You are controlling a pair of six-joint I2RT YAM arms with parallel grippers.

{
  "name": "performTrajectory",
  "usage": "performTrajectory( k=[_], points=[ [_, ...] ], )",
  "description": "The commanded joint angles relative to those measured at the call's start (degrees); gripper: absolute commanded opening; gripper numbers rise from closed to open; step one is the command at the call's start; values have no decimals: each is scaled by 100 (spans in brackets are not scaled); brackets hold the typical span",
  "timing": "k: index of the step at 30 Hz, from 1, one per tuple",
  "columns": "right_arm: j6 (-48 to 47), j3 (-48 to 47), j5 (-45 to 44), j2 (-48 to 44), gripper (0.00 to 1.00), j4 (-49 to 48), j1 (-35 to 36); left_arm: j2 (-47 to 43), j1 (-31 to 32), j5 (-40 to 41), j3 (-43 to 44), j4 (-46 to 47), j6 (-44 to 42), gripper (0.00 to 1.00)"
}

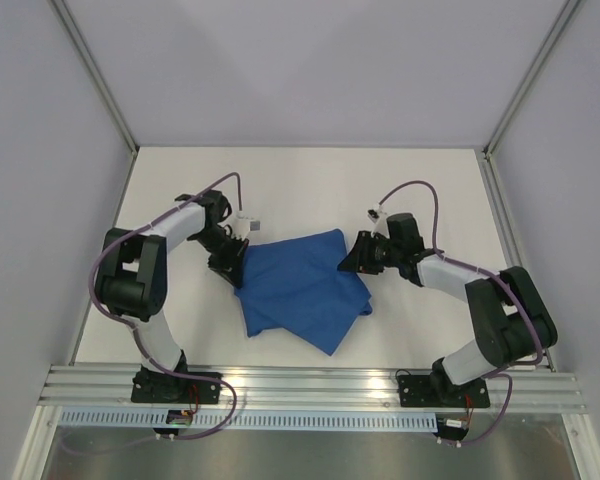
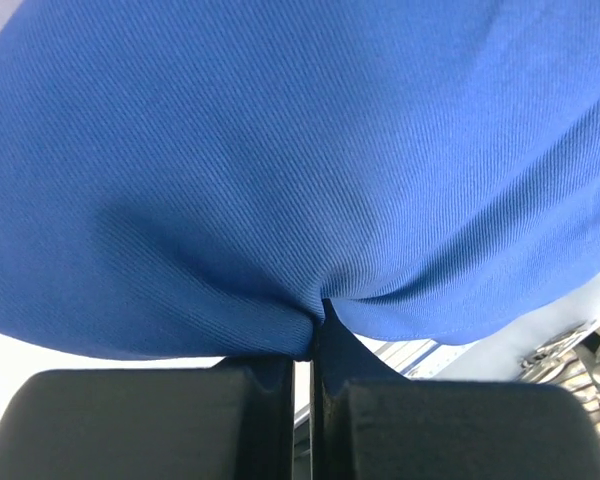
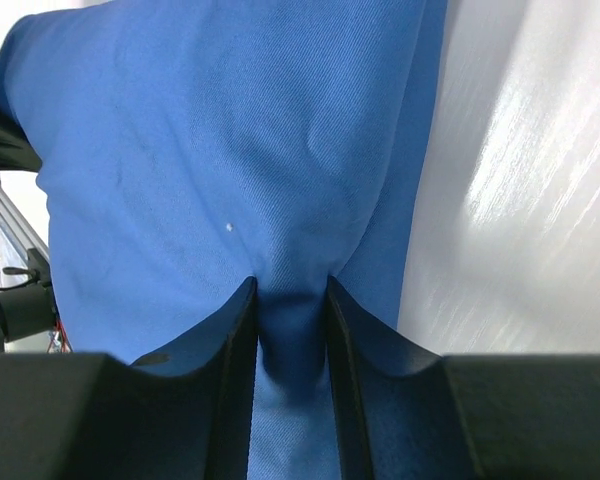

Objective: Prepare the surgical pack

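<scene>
Drape: a rumpled, part-folded blue heap at mid-table, somewhat closer to the near edge than to the far one, with one corner pointing at the near edge. Long axis roughly left to right, so spanning the gap between the two arms. No tray, instruments or gauze to be seen anywhere on the table.

Left pincer: at the drape's far-left corner, low to the table, pointing right into the cloth. In its wrist view, jaws pressed all but together with a pleat of blue cloth nipped between the tips and the fabric puckering out from that spot. Shut hard on the drape.

Right pincer: at the drape's far-right corner, pointing left, facing its partner across the heap. In its wrist view, jaws narrow but not closed up, a thick fold of cloth filling the slot between the fingers and creases running into it. Looks like a grip on the drape, looser than the left one.

So: cloth lying directly between the pincers, each touching its own end, neither arm the nearer. Both holds on the far side of the heap, with the bulk of the cloth hanging toward the near edge. Probably calls for pulling the two ends apart along the long axis, or lifting together, to open or square the drape. Some risk of the thicker right-hand fold slipping first.
</scene>
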State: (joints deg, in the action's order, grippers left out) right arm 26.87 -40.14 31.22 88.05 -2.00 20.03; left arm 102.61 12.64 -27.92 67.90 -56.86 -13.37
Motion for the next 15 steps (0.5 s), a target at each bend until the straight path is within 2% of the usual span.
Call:
performTrajectory(
  k=[1, 2, 5, 11, 15],
  points=[
    [335, 322, -221, -95, 16, -309, 54, 286, 45, 340, 109, 658, -114, 0],
    [414, 384, -309, -113, 9, -388, 53, 304, 45, 384, 179, 694, -140, 0],
    [687, 315, -608, -86, 0, -687, 53, 409, 45, 586, 442, 729, -254, 0],
    [916, -283, -1355, 387, 0, -837, 45, 1076, -288, 841, 1469, 510, -456, 0],
    [864, -1203, -1671, 1106, 1, -855, 27, 1612, -517, 990, 2349, 316, -658, 0]
  ],
)
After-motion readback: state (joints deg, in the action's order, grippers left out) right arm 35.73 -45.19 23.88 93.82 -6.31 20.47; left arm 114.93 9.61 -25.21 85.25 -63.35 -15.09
